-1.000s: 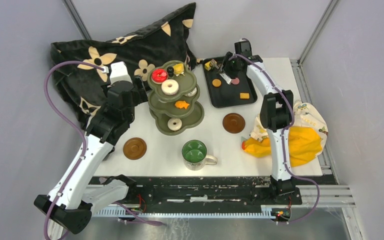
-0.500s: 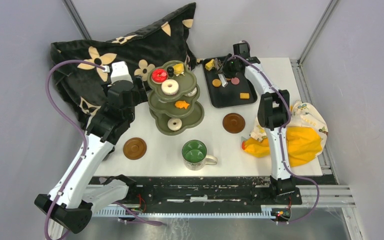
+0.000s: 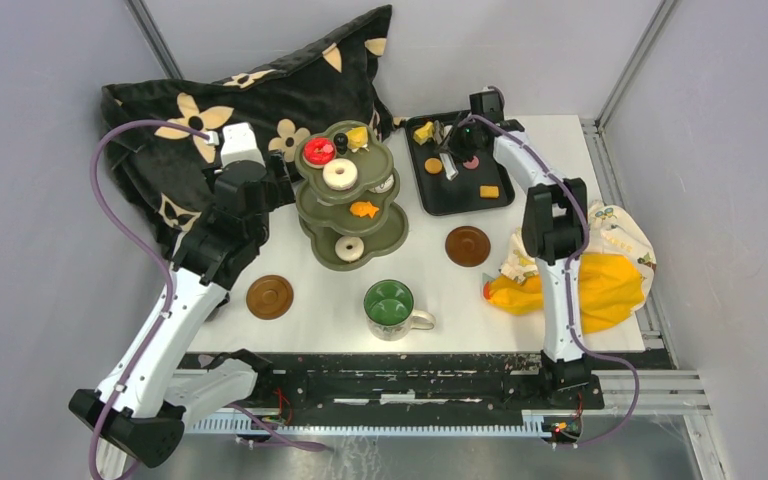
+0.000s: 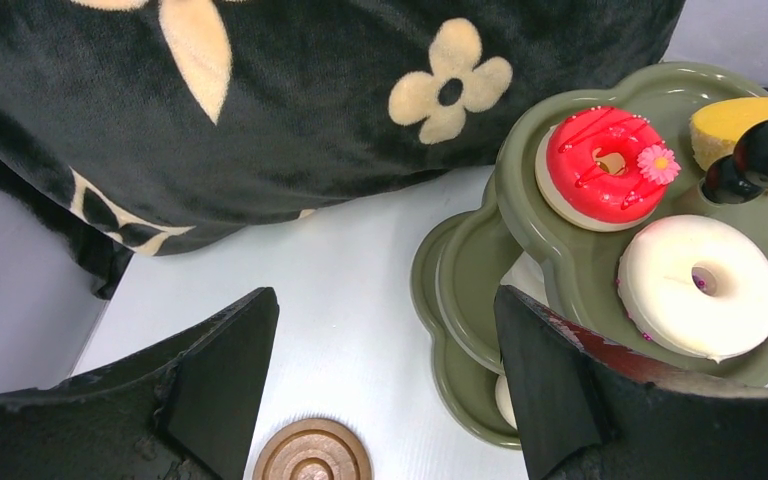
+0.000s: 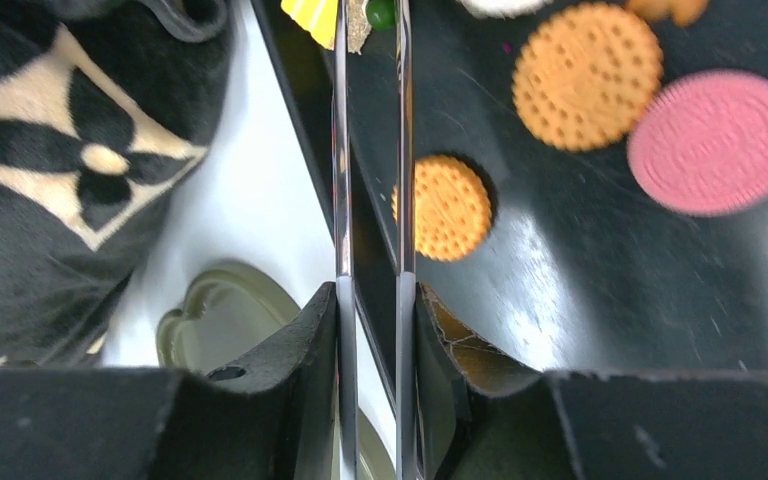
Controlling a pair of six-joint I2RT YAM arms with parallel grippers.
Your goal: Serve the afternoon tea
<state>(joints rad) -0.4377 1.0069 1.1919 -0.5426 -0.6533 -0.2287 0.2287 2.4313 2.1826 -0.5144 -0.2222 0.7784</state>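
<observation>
The olive three-tier stand holds a red donut, white donuts and a yellow cake by its black knob. My left gripper is open and empty, above the table just left of the stand. My right gripper is shut on metal tongs over the black tray. The tong arms are close together and point at a yellow cake; their tips are cut off. Cookies lie on the tray: orange, pink, small orange. The green-lined mug stands in front.
Brown saucers sit at front left and right of centre. A black flowered pillow fills the back left, close to my left arm. A yellow cloth lies at the right edge beside my right arm.
My right gripper with the tongs has shifted a little left and back again over the far left of the tray. The left arm has not moved.
</observation>
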